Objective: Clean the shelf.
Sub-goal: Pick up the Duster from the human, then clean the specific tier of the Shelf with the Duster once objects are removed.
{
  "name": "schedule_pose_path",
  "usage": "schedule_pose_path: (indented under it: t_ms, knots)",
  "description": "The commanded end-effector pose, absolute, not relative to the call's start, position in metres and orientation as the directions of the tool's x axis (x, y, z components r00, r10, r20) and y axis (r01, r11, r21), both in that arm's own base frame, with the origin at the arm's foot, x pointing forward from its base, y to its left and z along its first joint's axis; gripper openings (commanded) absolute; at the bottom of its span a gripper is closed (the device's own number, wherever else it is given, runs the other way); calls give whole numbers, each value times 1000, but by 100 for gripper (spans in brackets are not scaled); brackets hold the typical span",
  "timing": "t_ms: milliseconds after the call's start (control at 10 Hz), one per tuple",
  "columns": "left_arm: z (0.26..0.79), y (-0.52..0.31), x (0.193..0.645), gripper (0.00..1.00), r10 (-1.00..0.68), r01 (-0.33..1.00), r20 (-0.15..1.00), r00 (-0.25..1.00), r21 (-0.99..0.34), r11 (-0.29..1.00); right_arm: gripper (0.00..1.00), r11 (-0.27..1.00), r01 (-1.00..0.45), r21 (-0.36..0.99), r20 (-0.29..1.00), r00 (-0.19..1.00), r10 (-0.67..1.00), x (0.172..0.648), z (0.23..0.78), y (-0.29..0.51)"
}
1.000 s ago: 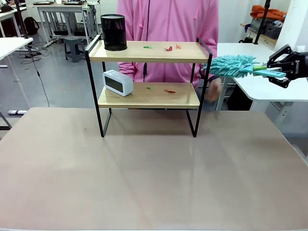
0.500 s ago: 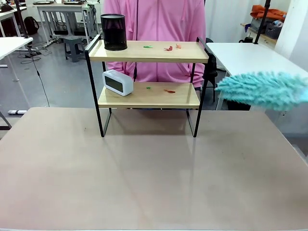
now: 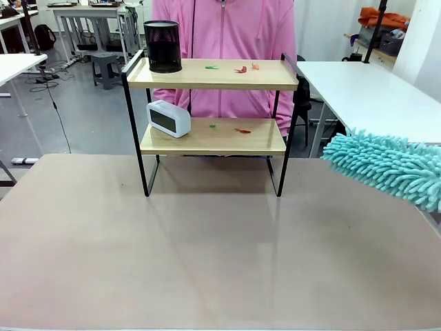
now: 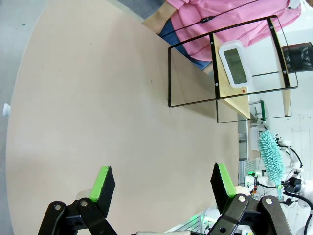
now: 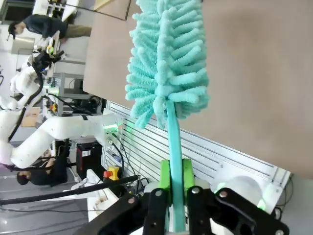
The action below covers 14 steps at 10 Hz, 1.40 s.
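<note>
At the far middle of the table point(image 3: 207, 241), the shelf point(image 3: 213, 138) is seen standing on its black legs in the front view, with a person in a pink top point(image 3: 227, 27) just behind it. A black mesh cup point(image 3: 162, 46) is set at the left end of the upper board, and small green point(image 3: 211, 67) and red scraps point(image 3: 240, 69) are scattered toward its middle and right. A white clock point(image 3: 169, 118) is placed at the left of the lower board, where two more scraps are seen. The fluffy head of a teal duster point(image 3: 389, 165) is shown at the right edge, well apart from the shelf and above the table's right side. How it is held is given by the right wrist view: the right gripper point(image 5: 175, 176) is closed narrowly on the duster's thin teal handle point(image 5: 173, 142), which is pinched between the green pads point(image 5: 165, 174), with the head raised above the tabletop. In the left wrist view the left gripper point(image 4: 162, 181) is seen spread wide with nothing between its pads, held over bare table; the shelf, the clock and the duster are seen farther off.
</note>
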<state>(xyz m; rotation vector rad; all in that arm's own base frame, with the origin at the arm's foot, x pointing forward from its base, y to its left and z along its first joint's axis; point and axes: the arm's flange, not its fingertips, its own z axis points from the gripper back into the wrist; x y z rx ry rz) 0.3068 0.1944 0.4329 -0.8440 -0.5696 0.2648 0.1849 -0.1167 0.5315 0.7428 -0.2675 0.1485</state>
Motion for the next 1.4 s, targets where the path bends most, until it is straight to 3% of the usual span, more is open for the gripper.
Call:
schedule_pose_path:
  t_ms: [0, 1300]
  knots:
    - [431, 194, 306, 100, 428, 23, 387, 817, -764, 645, 1, 700, -202, 685, 281, 960, 3, 190, 548, -127]
    - [431, 194, 306, 100, 428, 23, 387, 817, -764, 645, 1, 700, -202, 685, 281, 960, 3, 190, 548, -127]
